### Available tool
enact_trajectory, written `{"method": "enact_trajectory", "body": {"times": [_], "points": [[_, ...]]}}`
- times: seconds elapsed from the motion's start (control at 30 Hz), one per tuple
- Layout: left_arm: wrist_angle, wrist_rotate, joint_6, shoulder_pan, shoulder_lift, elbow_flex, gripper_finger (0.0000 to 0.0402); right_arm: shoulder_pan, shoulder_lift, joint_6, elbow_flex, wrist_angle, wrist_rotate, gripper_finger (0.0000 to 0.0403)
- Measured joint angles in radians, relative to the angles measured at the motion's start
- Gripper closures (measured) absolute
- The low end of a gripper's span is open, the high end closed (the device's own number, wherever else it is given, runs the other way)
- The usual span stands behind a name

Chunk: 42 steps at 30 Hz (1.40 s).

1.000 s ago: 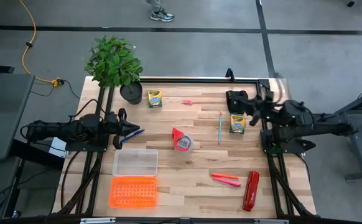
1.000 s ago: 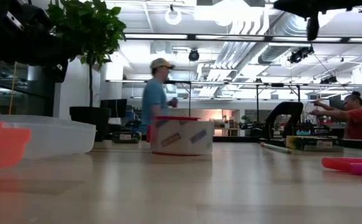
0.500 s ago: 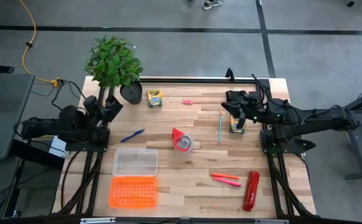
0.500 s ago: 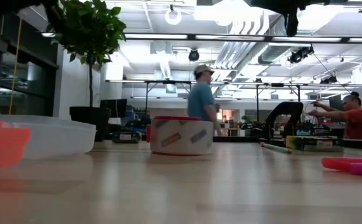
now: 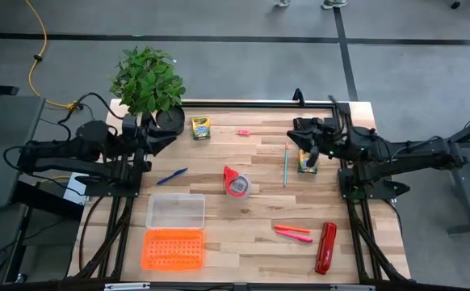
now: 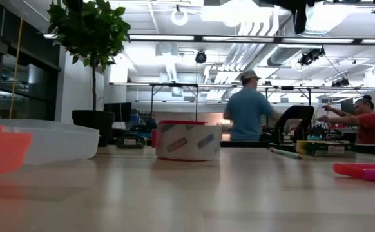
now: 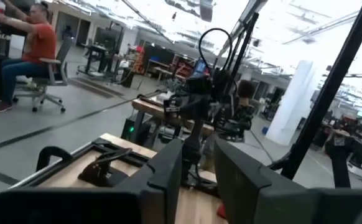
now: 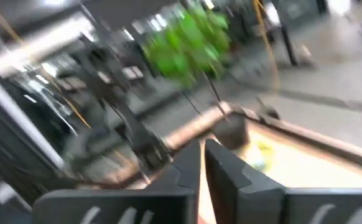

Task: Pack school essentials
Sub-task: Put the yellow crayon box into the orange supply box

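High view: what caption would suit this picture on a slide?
Two robot arms wait at the edges of a wooden table strewn with crayon boxes, markers, a pencil, a pen and an open case.

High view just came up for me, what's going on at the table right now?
Nothing is held yet. The left end effector hangs by the potted plant, its fingers slightly parted and empty. The right end effector is over the far crayon box. The blue pen, teal pencil, pink markers, other crayon box and tiny pink piece all lie loose on the table. The clear case is empty beside its orange tray.
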<state>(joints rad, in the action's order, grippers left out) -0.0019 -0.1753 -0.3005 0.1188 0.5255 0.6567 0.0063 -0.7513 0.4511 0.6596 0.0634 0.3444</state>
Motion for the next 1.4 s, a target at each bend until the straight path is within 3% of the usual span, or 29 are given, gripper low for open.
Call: {"method": "enact_trajectory", "body": {"times": [0.17, 0.3, 0.53, 0.87, 1.1, 1.4], "points": [[-0.025, -0.024, -0.01, 0.0, 0.003, -0.001, 0.0303, 0.0, -0.105, 0.12, 0.19, -0.529, 0.097, 0.0311], [-0.028, -0.024, -0.01, 0.0, 0.01, -0.001, 0.0302, -0.023, -0.22, 0.38, 0.281, -0.856, 0.149, 0.0248], [-0.032, -0.016, -0.011, 0.0, 0.024, -0.001, 0.0302, -0.083, -0.369, 0.723, 0.231, -1.163, 0.013, 0.0194], [-0.032, -0.016, -0.011, 0.0, 0.026, -0.001, 0.0302, -0.198, -0.318, 0.893, -0.033, -1.128, -0.103, 0.0192], [-0.032, -0.015, -0.011, 0.0, 0.026, -0.001, 0.0302, -0.305, -0.314, 0.827, -0.141, -0.926, -0.117, 0.0192], [-0.031, -0.014, -0.011, 0.0, 0.026, -0.001, 0.0302, -0.448, -0.315, 0.641, -0.154, -0.859, -0.164, 0.0215]]}}
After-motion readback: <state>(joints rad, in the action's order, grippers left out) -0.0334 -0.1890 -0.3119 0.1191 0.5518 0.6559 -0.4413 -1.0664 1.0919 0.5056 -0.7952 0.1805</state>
